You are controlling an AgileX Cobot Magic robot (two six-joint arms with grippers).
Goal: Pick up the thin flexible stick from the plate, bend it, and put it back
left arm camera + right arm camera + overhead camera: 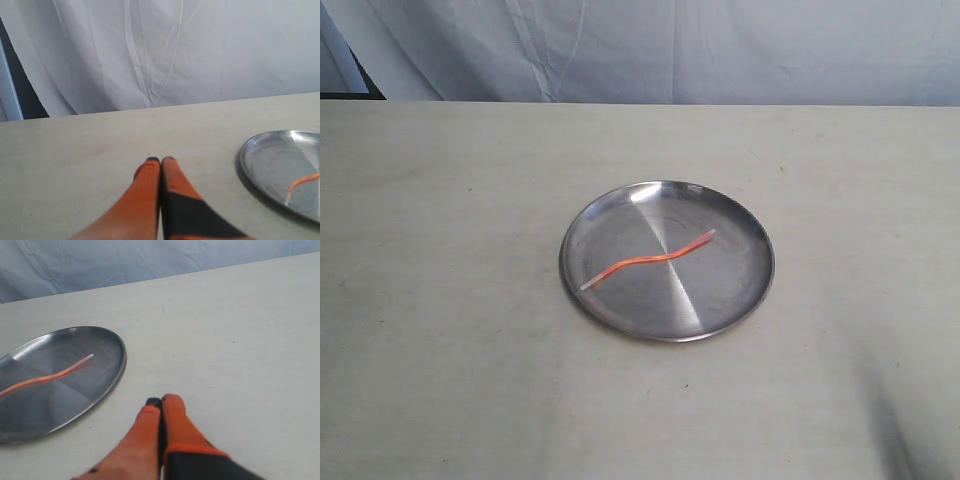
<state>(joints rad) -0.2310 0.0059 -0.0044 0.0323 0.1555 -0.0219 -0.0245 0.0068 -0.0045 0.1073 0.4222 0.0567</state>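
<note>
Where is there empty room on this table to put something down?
Nearly everywhere. The table is bare left of the plate, right of it, behind it up to the white cloth, and in front of it. Only the plate's middle is taken, where the thin flexible stick lies across it.

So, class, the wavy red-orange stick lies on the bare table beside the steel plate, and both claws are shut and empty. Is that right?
Not quite. The stick lies in the plate, across its middle, not on the table; the exterior view shows it. The left claw and right claw are indeed shut and empty.
</note>
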